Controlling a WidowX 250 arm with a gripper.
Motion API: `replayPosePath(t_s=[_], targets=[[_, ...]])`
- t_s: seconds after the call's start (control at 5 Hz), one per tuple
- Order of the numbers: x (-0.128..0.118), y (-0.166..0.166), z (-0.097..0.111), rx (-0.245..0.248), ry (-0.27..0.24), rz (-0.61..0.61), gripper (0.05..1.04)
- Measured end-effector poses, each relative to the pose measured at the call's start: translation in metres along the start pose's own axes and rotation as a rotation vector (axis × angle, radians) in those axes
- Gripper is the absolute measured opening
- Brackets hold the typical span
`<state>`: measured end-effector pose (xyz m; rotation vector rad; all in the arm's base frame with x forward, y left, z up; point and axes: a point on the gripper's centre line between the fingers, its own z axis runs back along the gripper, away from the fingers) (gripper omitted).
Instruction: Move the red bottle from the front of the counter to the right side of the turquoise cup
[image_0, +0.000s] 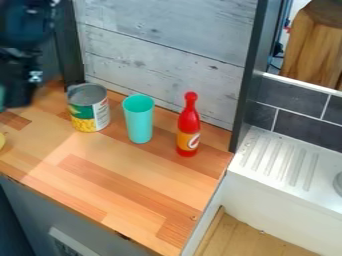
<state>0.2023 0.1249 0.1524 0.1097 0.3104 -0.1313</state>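
See the black gripper (17, 95) at the left, toward the far side of the wooden counter (113, 175), with a sliver of teal (2, 97) beside its lower end. Cannot tell the claw's state — spread, pressed together or pinching that sliver. Find the can (88, 107), nearest to the gripper, upright at the far left of the counter, green and yellow label facing near. Just right of it, note the teal cup (139, 119), upright with open mouth up, then the red bottle (189, 127), also upright, farther right. At the left edge, note a bit of something yellow (2, 140). For good handling near the can, come down straight and slowly, clear of its rim and of the grey plank wall (167, 40) behind. For any hold on it, centre over the can first, then close evenly around its sides, low enough for a firm bite — likely slick and wide for this claw. Mind the narrow gap to the cup, probably light and easy to tip. Lift straight up before any sideways move, and set down flat, with gentle release.
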Motion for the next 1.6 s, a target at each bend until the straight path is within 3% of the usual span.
replayPosePath(t_s=[0.2, 0.4, 0.6, 0.8, 1.6], targets=[[-0.021, 0.026, -0.022, 0.027, 0.026, -0.008, 1.001], [-0.02, 0.051, -0.03, 0.071, 0.042, -0.032, 1.001], [-0.019, 0.082, -0.033, 0.071, -0.008, -0.005, 1.001], [-0.014, 0.097, -0.042, 0.027, -0.073, 0.036, 1.001], [-0.016, 0.097, -0.043, 0.02, -0.069, 0.039, 1.001]])
